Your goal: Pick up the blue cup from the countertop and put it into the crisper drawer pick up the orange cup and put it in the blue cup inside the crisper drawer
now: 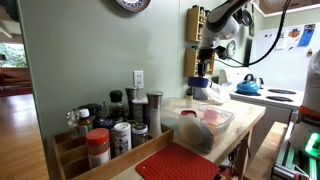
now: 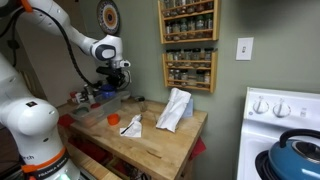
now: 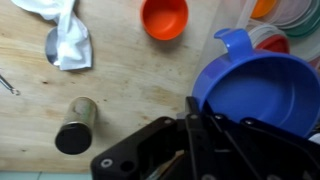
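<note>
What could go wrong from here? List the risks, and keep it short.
1. The blue cup seems pinched only at its rim by the fingers, so it may slip or tilt in transit.
2. The crisper drawer holds coloured items, so the cup could land tilted on them.

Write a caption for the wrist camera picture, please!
Robot hand at the rim of the blue cup, with the orange cup sitting on the wooden countertop.
</note>
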Robot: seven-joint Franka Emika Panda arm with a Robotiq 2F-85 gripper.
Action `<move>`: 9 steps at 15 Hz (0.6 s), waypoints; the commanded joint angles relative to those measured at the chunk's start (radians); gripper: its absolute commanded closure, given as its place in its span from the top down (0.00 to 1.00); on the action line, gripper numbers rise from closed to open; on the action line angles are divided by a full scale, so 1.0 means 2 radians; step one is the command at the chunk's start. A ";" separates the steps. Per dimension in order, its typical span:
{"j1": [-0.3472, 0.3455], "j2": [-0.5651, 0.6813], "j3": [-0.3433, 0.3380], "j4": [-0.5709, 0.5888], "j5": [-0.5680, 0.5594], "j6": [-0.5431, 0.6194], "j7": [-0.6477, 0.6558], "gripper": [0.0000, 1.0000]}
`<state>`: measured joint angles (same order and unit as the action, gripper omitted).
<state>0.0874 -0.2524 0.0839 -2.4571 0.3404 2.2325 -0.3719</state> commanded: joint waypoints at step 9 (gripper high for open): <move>0.071 0.105 0.068 0.045 -0.033 0.126 0.146 0.01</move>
<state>0.2285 -0.1345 0.2045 -2.4213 0.3350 2.3975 -0.1507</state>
